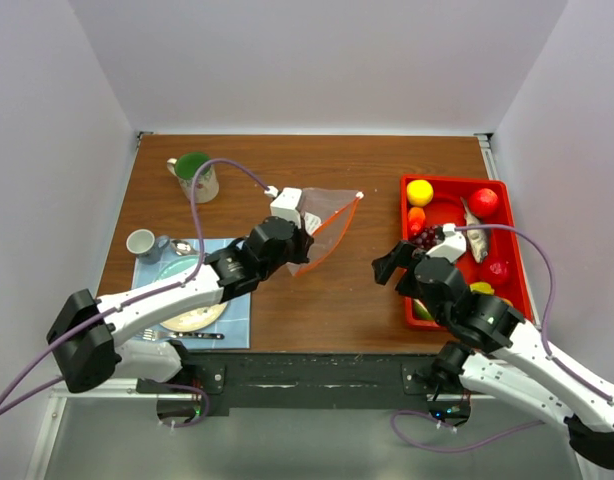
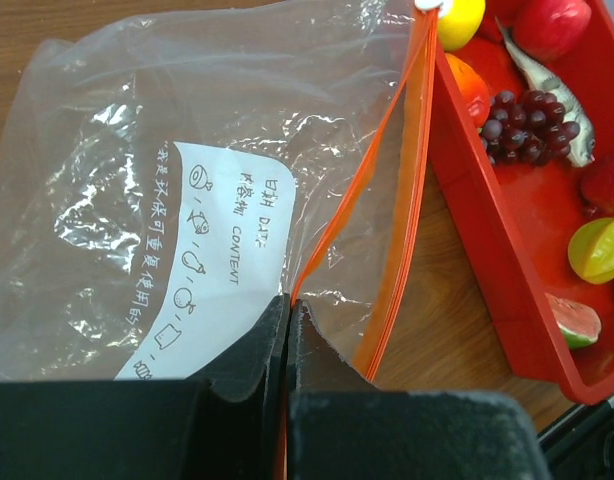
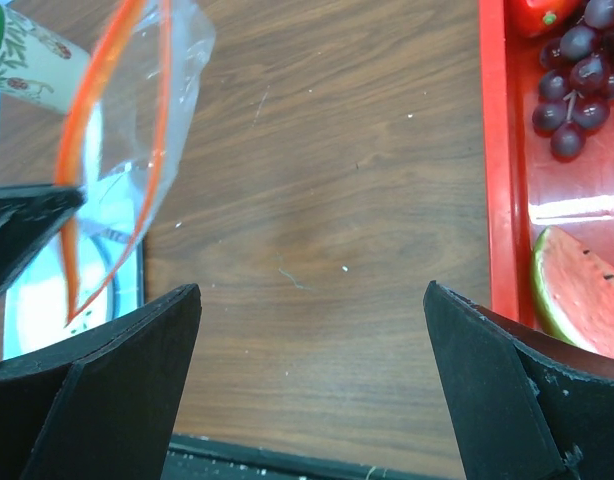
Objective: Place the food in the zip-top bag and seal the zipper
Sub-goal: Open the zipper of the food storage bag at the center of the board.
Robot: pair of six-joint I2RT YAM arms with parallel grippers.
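The clear, crinkly plastic zip-top bag (image 1: 327,215) is held up above the middle of the brown wooden table (image 1: 357,300), a little toward 12 o'clock in the top view. It is light, thin and limp, and I judge it to be slippery. It will probably fold or slide if it is pushed on its flat side. The best place to hold it is the thin orange-red zipper (image 2: 399,230) along the mouth, because this strip looks stiffer than the film. The two lips stand a little apart, so the mouth is partly open toward 4 o'clock.

The small plastic toy food (image 1: 428,237) is in the red plastic tray (image 1: 455,180) at 3 o'clock: a yellow lemon (image 1: 419,191), a red apple (image 1: 484,201), a silver fish (image 1: 474,235), a purple grape bunch (image 2: 527,125) and a watermelon wedge (image 3: 582,290). These pieces seem hard and light. The round ones may roll or slip, so a grip across the middle is safer.

The left tool (image 2: 287,325) is closed and pinches the bag at the mouth, on one lip of the zipper as it seems. The right tool (image 3: 309,300) is fully open and holds nothing. It hovers over bare table between bag and tray and touches neither.
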